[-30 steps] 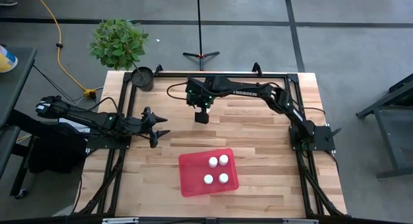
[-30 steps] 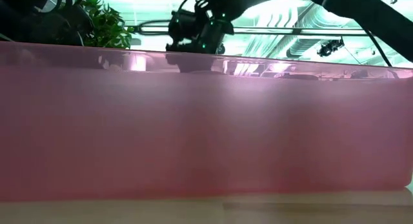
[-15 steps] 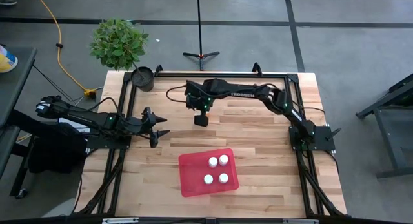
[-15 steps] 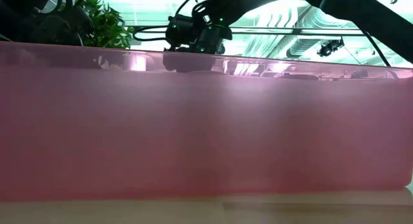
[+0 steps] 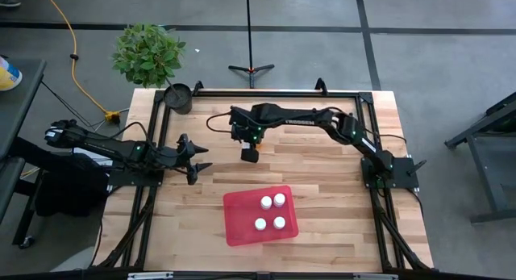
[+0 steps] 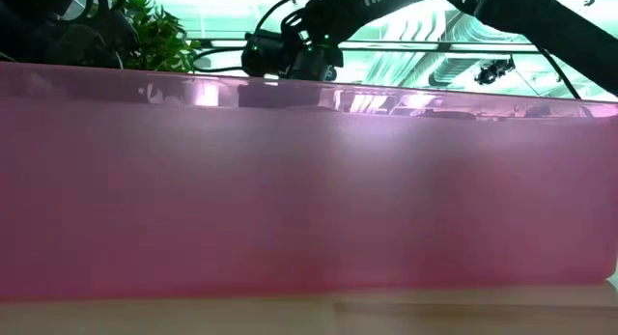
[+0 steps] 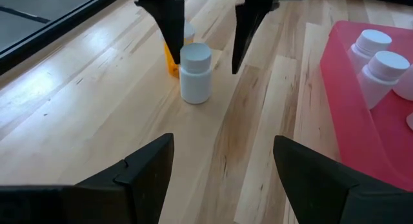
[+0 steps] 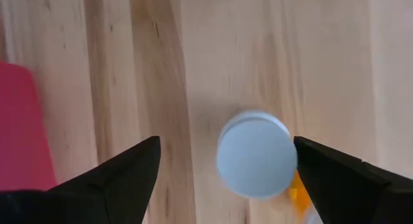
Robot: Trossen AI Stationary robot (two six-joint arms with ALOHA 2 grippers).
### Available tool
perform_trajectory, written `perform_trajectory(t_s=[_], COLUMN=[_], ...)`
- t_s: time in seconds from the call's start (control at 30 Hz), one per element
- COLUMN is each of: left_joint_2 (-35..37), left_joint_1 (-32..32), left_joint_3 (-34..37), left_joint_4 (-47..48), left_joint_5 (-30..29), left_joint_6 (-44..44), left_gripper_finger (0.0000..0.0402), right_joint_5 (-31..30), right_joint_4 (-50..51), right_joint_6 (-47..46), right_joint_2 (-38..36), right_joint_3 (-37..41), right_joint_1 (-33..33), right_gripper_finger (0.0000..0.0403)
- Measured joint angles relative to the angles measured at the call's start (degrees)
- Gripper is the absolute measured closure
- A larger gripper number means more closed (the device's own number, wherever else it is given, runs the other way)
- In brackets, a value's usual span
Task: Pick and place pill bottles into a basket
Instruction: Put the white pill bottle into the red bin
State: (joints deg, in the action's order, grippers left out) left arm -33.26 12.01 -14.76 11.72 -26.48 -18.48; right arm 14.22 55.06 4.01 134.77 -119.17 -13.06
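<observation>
A white pill bottle (image 7: 195, 74) stands upright on the wooden table, and its white cap shows in the right wrist view (image 8: 255, 162). An amber bottle (image 7: 171, 61) stands close behind it and is partly hidden. My right gripper (image 5: 250, 154) is open and points down over the white bottle, one finger on each side of its cap without touching it. My left gripper (image 5: 208, 156) is open and empty to the left, pointing at the bottles. The red basket (image 5: 242, 223) lies near the front and holds several white-capped bottles (image 5: 272, 212).
The basket's red wall (image 6: 309, 181) fills the low view. A small black pot (image 5: 178, 97) and a potted plant (image 5: 147, 52) stand at the table's far left corner. A black metal frame (image 5: 274, 93) runs along the far and side edges.
My right gripper has gone down and a little toward the table's near edge, and now sits around the white bottle. In the low view it has sunk behind the basket's rim. Its fingers stay open.
</observation>
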Motion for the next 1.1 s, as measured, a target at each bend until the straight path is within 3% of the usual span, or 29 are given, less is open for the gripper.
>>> perform_trajectory(t_s=[0.53,0.77,1.1], left_joint_2=[0.0,0.0,0.0], left_joint_1=[0.0,0.0,0.0], left_joint_3=[0.0,0.0,0.0], left_joint_4=[0.4,0.4,0.4], left_joint_5=[0.9,0.9,1.0], left_joint_6=[-1.0,-1.2,-1.2], left_gripper_finger=[0.0103,0.0103,0.0103], right_joint_5=[1.6,1.6,1.6], right_joint_4=[-0.1,-0.4,-0.4], right_joint_6=[-0.5,-0.1,0.1], right_joint_2=[1.5,1.5,1.4], right_joint_3=[0.1,0.1,0.1], right_joint_1=[0.2,0.9,1.2], right_gripper_finger=[0.0073,0.0126,0.0234])
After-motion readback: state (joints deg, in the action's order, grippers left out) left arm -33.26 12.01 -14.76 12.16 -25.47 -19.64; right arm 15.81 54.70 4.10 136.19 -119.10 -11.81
